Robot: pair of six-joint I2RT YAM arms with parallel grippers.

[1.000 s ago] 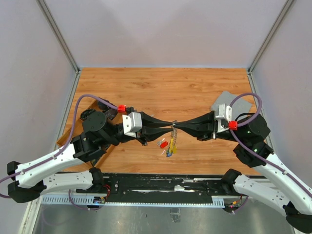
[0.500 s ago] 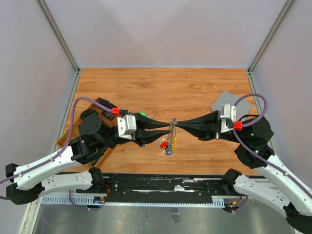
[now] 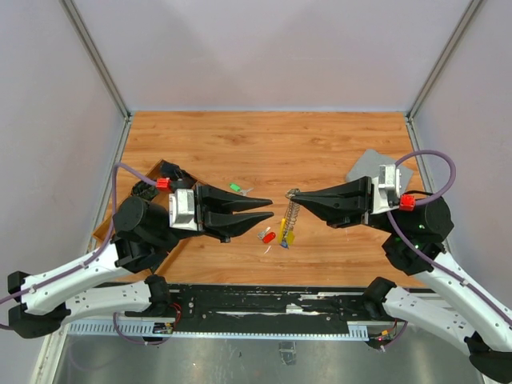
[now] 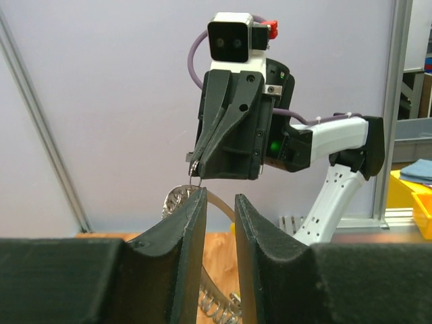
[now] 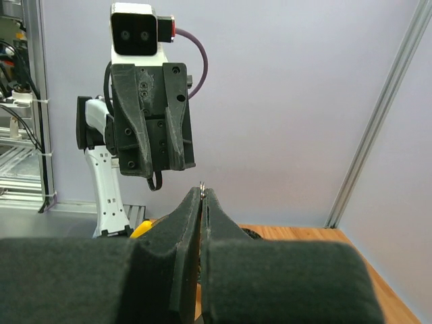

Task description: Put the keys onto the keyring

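Wooden table (image 3: 320, 144), toward its near edge: right gripper (image 3: 295, 194) pinches the keyring (image 3: 291, 212), keys (image 3: 282, 236) dangling, left gripper (image 3: 270, 206) spread nearby.

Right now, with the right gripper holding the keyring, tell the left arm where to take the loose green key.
Pinch the green key by its plastic head, the only bulky part. It seems to lie flat on the table, so come straight down from above. The left gripper, open, is high above the table; the right gripper is shut on the keyring.
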